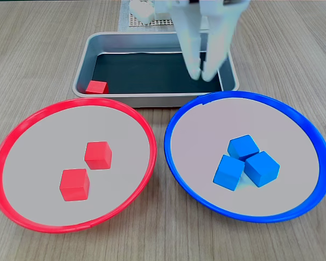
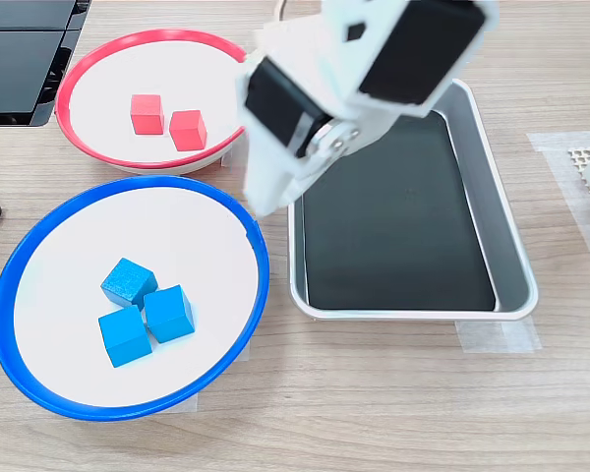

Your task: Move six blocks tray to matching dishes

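The wooden table point(image 1: 38, 49) is carrying everything here, and it is showing in both fixed views point(image 2: 393, 413).

The two dishes are sitting side by side along one long side of the tray. In a fixed view, the blue-rimmed dish point(image 1: 174, 157) is lying toward the table's front right and the red-rimmed dish point(image 1: 5, 157) toward its front left, their rims lying close together but apart. In the other fixed view they are appearing at the left, blue-rimmed dish point(image 2: 10, 285) nearer the camera, red-rimmed dish point(image 2: 79, 69) beyond it.

The tray point(image 1: 152, 99) is resting just behind both dishes, its near rim almost meeting theirs. In the other fixed view the tray point(image 2: 511, 256) is lying to the right of the dishes.

The white arm point(image 2: 374, 59) is reaching down over the tray's side nearest the blue-rimmed dish. The gripper point(image 1: 202, 73) is hanging above the tray's right end with its fingertips nearly together and nothing between them.

Three blue blocks point(image 1: 244, 162) are clustering together, touching, right of the middle of the blue-rimmed dish; the same cluster point(image 2: 143, 310) is showing in the other view. Two red blocks point(image 1: 87, 169) are sitting near the middle of the red-rimmed dish, corner to corner point(image 2: 167, 121). The last red block point(image 1: 97, 87) is lying in the tray's front left corner.
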Action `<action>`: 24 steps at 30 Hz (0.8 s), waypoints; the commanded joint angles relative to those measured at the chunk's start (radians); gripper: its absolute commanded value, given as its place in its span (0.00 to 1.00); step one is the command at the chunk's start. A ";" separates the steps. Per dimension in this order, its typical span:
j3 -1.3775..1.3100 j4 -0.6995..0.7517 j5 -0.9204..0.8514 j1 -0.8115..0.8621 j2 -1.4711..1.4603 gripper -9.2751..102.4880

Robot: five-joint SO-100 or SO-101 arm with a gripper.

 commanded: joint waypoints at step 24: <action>0.222 -0.084 -0.061 0.454 0.038 0.22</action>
